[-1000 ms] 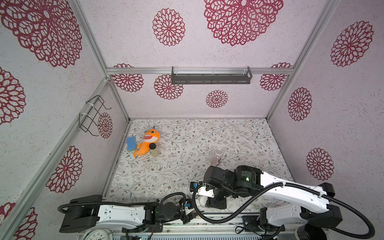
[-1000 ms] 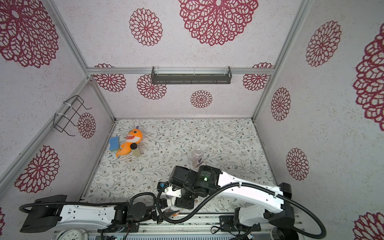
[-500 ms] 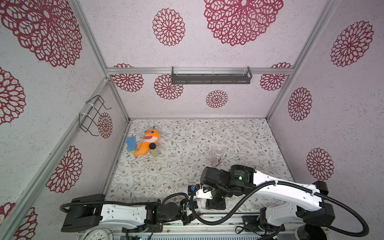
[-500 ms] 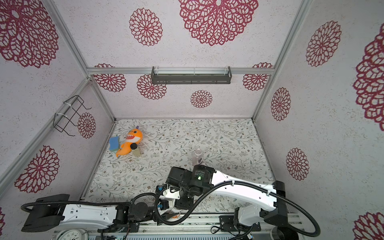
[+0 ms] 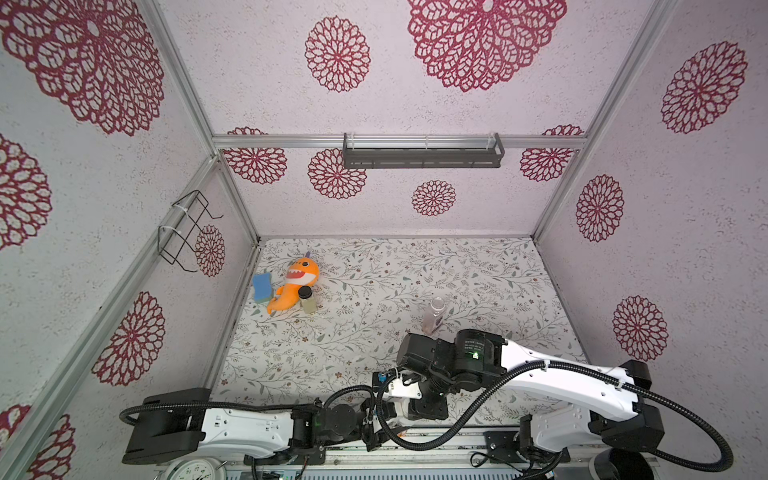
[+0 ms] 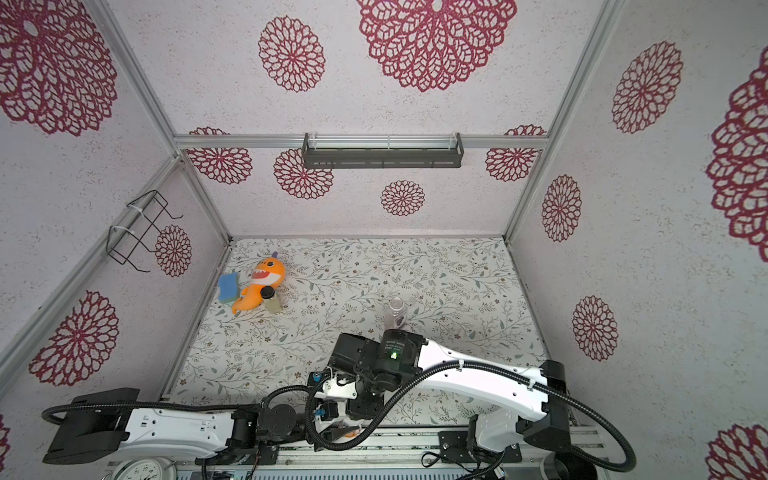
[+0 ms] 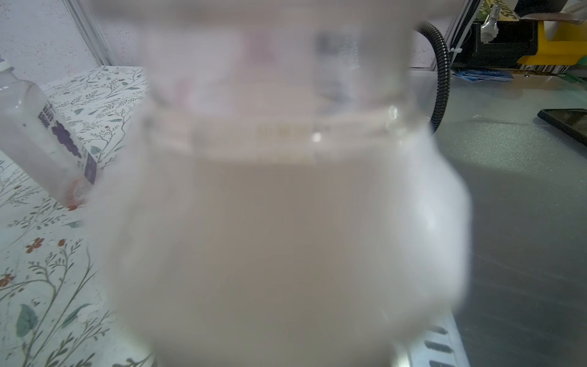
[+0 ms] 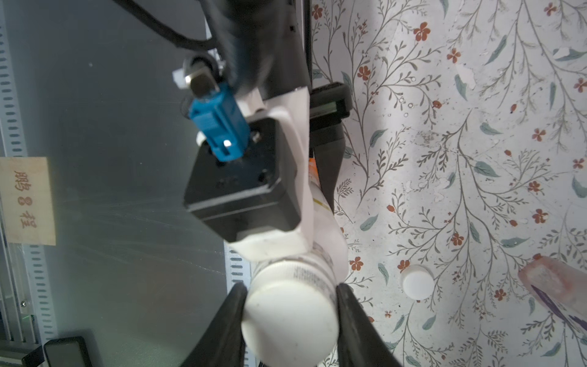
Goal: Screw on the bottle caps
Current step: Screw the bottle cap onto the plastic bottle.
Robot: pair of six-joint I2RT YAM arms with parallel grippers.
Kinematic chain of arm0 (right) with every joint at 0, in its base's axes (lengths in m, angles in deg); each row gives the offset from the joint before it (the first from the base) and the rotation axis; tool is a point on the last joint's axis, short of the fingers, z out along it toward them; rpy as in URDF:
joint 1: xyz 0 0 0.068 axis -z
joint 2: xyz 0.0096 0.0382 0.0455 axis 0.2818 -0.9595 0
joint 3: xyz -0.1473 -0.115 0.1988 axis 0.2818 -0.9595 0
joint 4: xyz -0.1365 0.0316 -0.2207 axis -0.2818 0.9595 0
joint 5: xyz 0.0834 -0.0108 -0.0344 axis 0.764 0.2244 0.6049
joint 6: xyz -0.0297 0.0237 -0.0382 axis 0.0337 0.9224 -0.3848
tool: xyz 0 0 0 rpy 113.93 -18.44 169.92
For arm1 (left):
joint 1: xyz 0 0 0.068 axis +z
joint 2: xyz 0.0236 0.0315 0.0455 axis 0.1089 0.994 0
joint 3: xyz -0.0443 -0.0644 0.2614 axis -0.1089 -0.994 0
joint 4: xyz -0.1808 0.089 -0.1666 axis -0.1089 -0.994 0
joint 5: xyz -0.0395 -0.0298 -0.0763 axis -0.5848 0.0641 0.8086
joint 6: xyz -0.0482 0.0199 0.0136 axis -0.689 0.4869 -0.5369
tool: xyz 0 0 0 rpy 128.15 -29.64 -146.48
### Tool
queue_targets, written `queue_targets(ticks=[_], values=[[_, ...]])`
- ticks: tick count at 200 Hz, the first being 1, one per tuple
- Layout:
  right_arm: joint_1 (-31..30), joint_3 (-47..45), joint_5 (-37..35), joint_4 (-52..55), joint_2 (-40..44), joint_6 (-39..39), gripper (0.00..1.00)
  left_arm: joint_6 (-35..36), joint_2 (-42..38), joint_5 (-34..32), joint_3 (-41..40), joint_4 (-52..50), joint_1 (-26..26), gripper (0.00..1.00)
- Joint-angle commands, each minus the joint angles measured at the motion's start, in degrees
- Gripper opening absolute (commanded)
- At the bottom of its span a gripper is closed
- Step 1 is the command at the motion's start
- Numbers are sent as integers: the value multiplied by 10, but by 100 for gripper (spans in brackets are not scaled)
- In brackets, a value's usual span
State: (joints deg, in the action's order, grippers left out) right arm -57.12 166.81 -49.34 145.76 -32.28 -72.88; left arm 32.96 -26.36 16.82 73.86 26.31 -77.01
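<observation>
At the near edge of the desk (image 5: 374, 291), the left gripper (image 8: 316, 178) is clamped on the orange-label bottle (image 7: 286, 222). The bottle fills the left wrist view as a pale blur. A strip of its orange label shows beside the left gripper in the right wrist view.

Directly over that bottle, the right gripper (image 8: 290, 289) has just narrowed its jaws. They now sit against both sides of the white cap (image 8: 289, 321) on the neck, roughly half closed. The right arm has also edged a little left over the last second. I judge this means the cap is now gripped and ready for turning. How far it is threaded cannot be told from here.

A little farther in, the second cap (image 8: 417, 282) lies flat on the desk, untouched. It sits between the held bottle and the grape bottle (image 5: 434, 316). That bottle stands upright just beyond the right wrist, its neck open, so half the job remains.

Far left, well apart from the work, an orange plush toy (image 5: 297, 282), a blue sponge (image 5: 262, 286) and a black-lidded jar (image 5: 307, 299) sit together.
</observation>
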Motion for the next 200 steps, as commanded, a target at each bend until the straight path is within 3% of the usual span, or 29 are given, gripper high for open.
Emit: queue_targets(ticks=[1, 70, 132, 155, 200], values=[[-2, 16, -36, -10, -4, 15, 32, 0, -1, -1, 16, 22, 5, 43], [-1, -22, -124, -88, 9, 182, 27, -9, -41, -19, 6, 16, 6, 43], [-1, -33, -189, -104, 4, 286, 27, -11, -42, -19, 5, 21, 5, 43], [-2, -40, -190, -120, 18, 298, 28, -12, -44, -22, 4, 21, 5, 43], [-9, -64, -156, -133, 51, 252, 32, -12, -44, -32, 5, 19, 5, 44]])
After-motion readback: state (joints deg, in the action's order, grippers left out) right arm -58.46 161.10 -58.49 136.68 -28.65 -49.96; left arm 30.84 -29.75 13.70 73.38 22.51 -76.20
